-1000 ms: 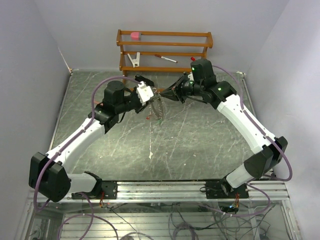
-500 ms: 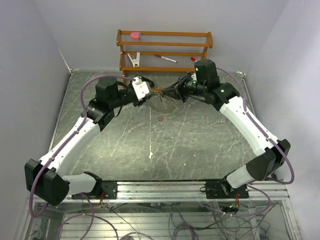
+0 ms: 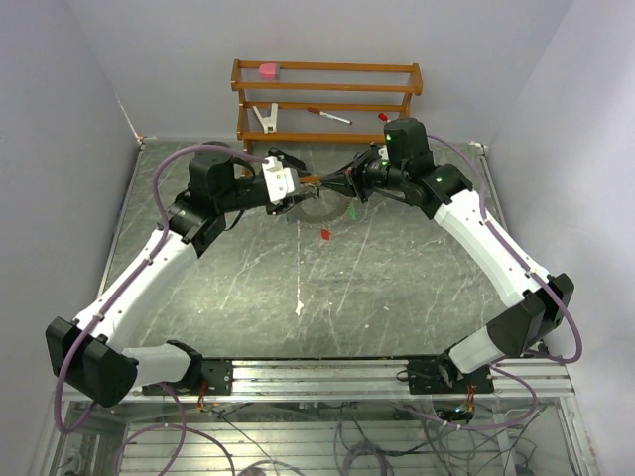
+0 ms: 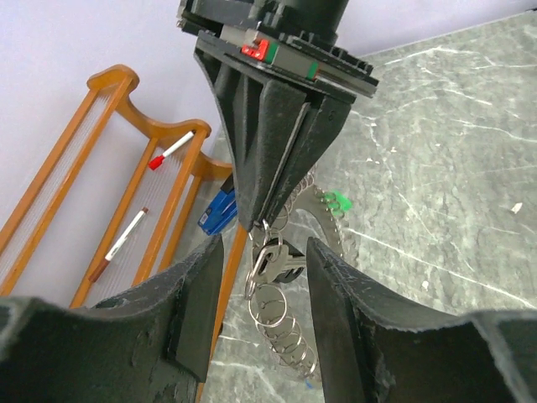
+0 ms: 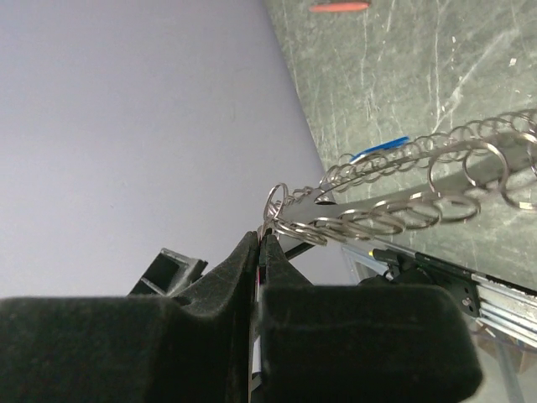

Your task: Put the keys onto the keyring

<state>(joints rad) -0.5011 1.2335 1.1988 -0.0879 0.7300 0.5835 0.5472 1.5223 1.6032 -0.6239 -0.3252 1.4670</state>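
My right gripper was shut, its fingers pressed together on one small loop at the rim of the keyring. The keyring hung tilted above the table, toward the far middle, between my two grippers. My left gripper stood with its fingers apart, one on each side of the keyring's hanging loops. I could not tell whether either finger touched them.

A red-tagged key hung in the air, on the near side of the keyring. A green-tagged key sat just beside the rim. A blue-tagged key showed behind the rim. Whether either was threaded on could not be told.

A wooden rack stood against the far wall, close behind both grippers, with a red-capped pen on it. Bare table surface extended near, left and right of the grippers, bounded by the side walls.
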